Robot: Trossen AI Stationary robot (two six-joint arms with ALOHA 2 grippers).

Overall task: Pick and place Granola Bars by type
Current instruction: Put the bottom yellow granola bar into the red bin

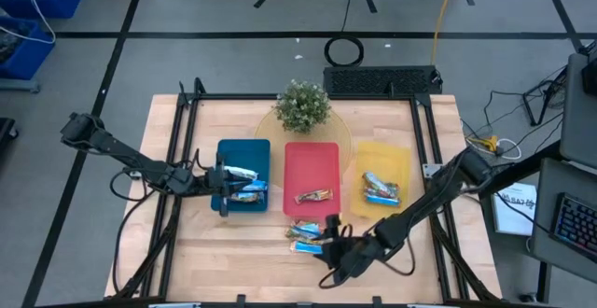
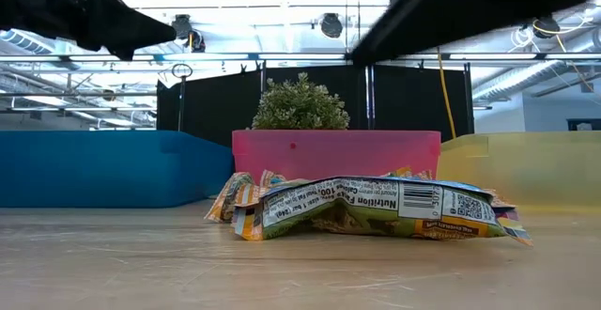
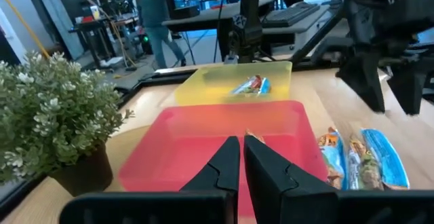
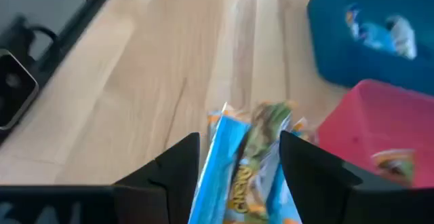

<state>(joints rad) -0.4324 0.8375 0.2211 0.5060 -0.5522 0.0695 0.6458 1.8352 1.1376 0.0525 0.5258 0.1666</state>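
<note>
Loose granola bars (image 1: 306,236) in blue, white and green wrappers lie flat on the table in front of the red tray (image 1: 311,163). In the low view they (image 2: 376,207) lie in the foreground. My right gripper (image 1: 328,237) is open. Its fingers stand on either side of a blue-green bar (image 4: 247,163) in the right wrist view. My left gripper (image 1: 222,193) is shut and empty high above the blue tray, over the bars (image 1: 246,190) lying in that tray. One bar (image 1: 313,196) lies in the red tray, and others (image 1: 381,189) lie in the yellow tray (image 1: 384,159).
A potted plant (image 1: 303,105) stands behind the trays on a round mat. Black frame rails (image 1: 177,159) run along the table's left and right sides. Bare wood lies along the near edge, left of the loose bars. A person stands far off in the room (image 3: 152,7).
</note>
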